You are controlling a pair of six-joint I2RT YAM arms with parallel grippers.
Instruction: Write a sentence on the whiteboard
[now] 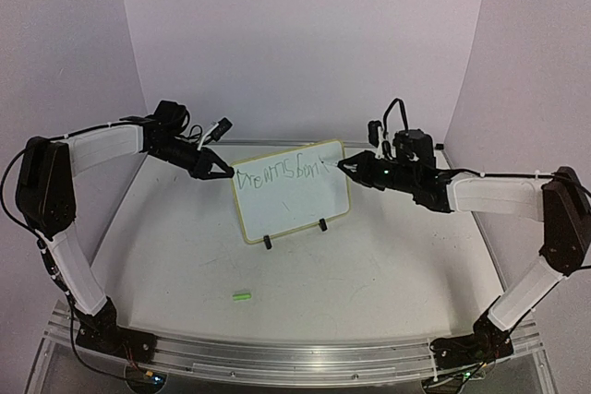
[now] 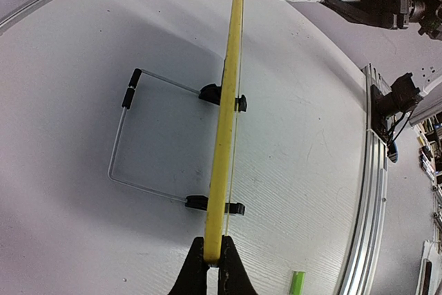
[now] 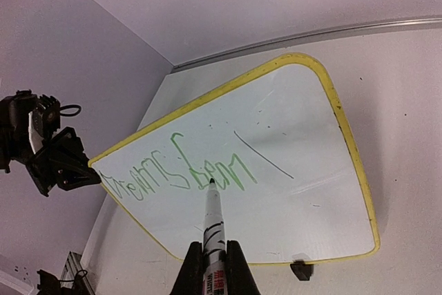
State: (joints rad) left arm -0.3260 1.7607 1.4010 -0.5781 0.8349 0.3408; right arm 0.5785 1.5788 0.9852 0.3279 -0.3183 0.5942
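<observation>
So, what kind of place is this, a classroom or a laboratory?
Probably a robot laboratory test cell: the left arm and right arm are bolted to a metal rail, plain pale walls enclose the white table, and a small whiteboard stands on it.

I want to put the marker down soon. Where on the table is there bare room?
Bare table lies in front of the whiteboard, right of the green cap. It is crowded at the board's side edges: the left gripper clamps the frame, and the right gripper holds the marker at its face.
</observation>
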